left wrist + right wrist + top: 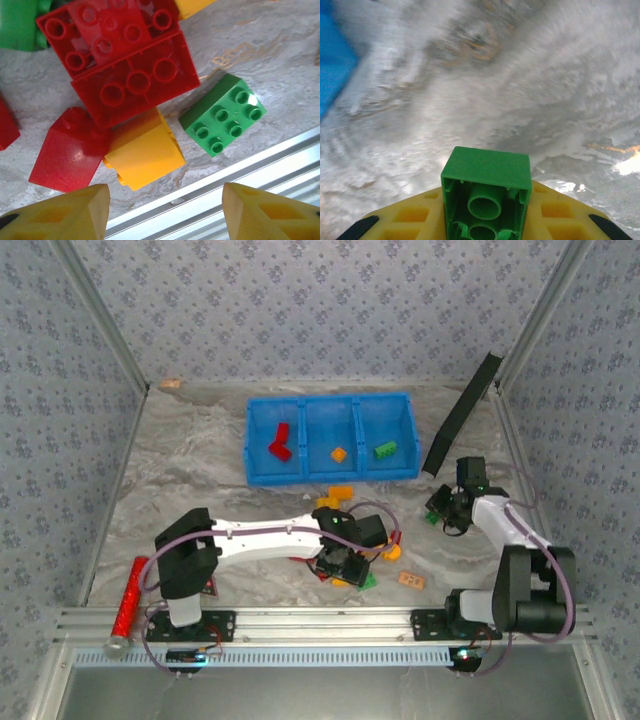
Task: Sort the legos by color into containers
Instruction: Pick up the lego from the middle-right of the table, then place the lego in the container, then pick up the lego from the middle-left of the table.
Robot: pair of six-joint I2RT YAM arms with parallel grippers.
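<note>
Legos lie heaped on the marbled tabletop (200,470) just in front of the blue tray (330,477), and the left hand (345,562) hovers right over that heap, close to the near metal rail (225,172). Look at the left wrist view: its yellow fingertips (65,212) stand wide apart, nothing between them. Straight ahead of them sits an orange-yellow brick (145,152), touching a big red brick (135,87) on its far side. A red sloped piece (67,157) lies against its left, and a green six-stud brick (222,120) sits studs-up just beside its right corner. Over on the other side, the right hand (440,512) is out past the tray's right end, near the foot of the leaning black strip (462,412). It is clamped tight on a green block (487,185), hollow underside facing the wrist camera, with a sliver of blue at the left edge and the tabletop behind it blurred. Now the tray: two red bricks (278,445) in the left compartment, one orange brick (339,453) in the middle, one green brick (385,450) in the right. A loose orange piece (410,580) lies apart on the tabletop to the right of the heap. A shiny red cylinder (130,590) rests at the near left, well apart from everything.
</note>
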